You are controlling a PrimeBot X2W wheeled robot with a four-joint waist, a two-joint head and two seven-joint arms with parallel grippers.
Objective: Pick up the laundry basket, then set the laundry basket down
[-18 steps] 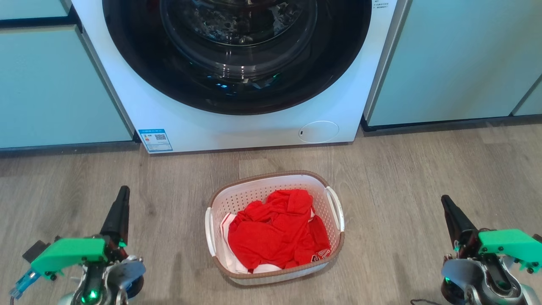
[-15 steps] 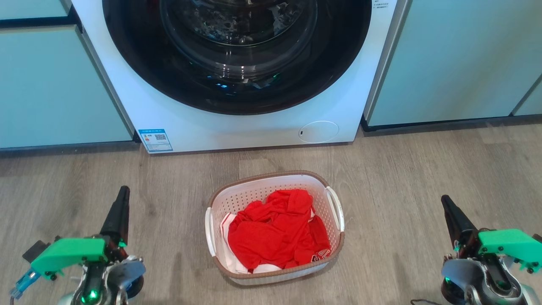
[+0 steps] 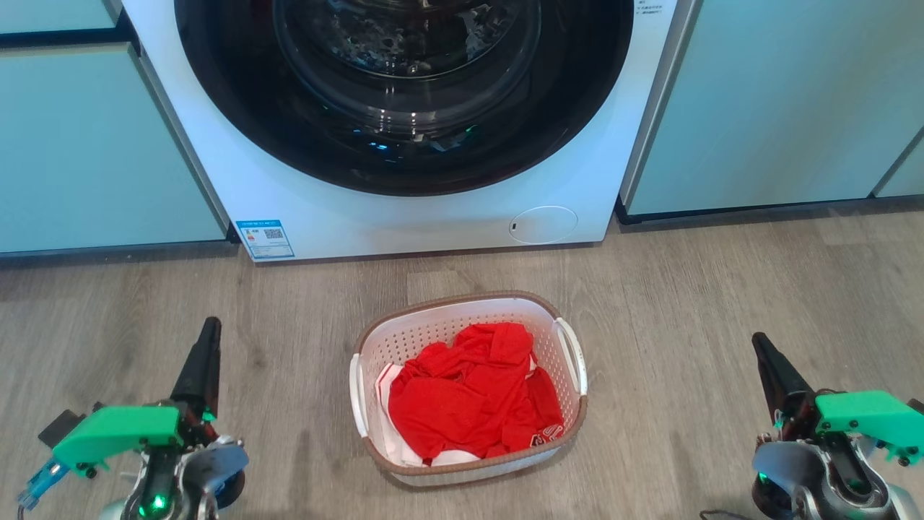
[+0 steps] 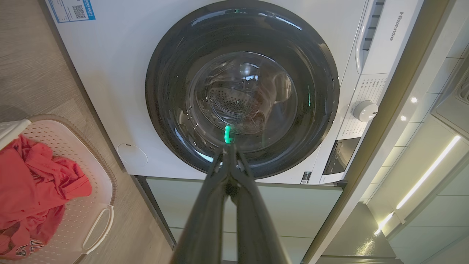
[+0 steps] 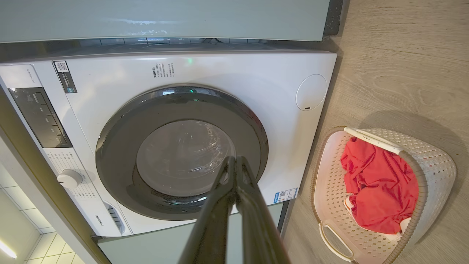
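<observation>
Two closed hands, nothing shifted since a moment ago: left hand (image 3: 210, 325) rests well left of the laundry basket (image 3: 419, 336), which sits on the floor (image 3: 686, 303) before the washer (image 3: 433, 217); right hand (image 3: 758, 339) well right. The pickup has not begun.

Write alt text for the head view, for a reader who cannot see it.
A white laundry basket with a brown rim, holding red clothing, sits on the wood floor before a white front-loading washer. The left gripper and right gripper hang low at either side of it, fingers shut, touching nothing.
</observation>
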